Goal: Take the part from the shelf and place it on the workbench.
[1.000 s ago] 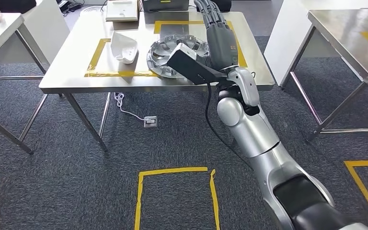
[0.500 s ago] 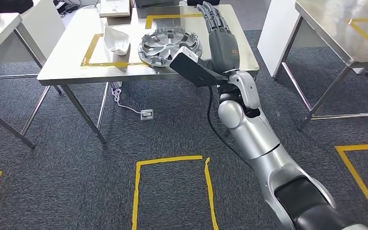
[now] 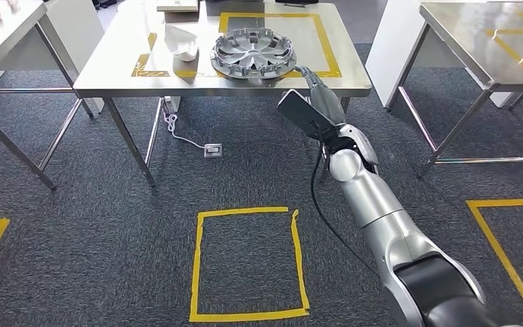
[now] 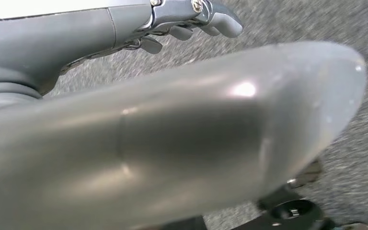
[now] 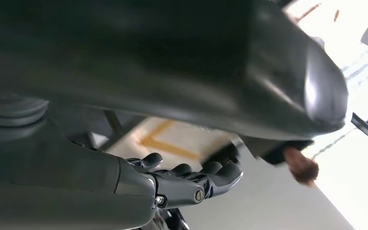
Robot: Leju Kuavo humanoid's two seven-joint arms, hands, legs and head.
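- Nearest, at the lower right of the head view, the silver right arm is reaching up and forward over the dark carpet.
- A yellow tape square is lying on the carpet at lower centre, with more tape corners at the far left and right edges.
- Just above centre, the right hand is hanging in the air in front of the counter's near edge, holding nothing; its dark fingers are stretching straight and close together toward the counter.
- In the right wrist view, the same fingers are lying side by side, only slightly curled, with nothing between them and the thick thumb.
- In the left wrist view, the left hand is hanging over carpet, its fingers curling loosely at the top with nothing in them; I cannot tell how far they are closing.
- A white cable and socket box are lying on the floor under the counter.
- Farther off, at the upper centre, the steel counter is carrying the task's part, a silver wheel cover, lying flat across the yellow tape lines.
- A white moulded piece is sitting just left of the wheel cover, apart from it.
- More steel tables are standing at the upper left and upper right.
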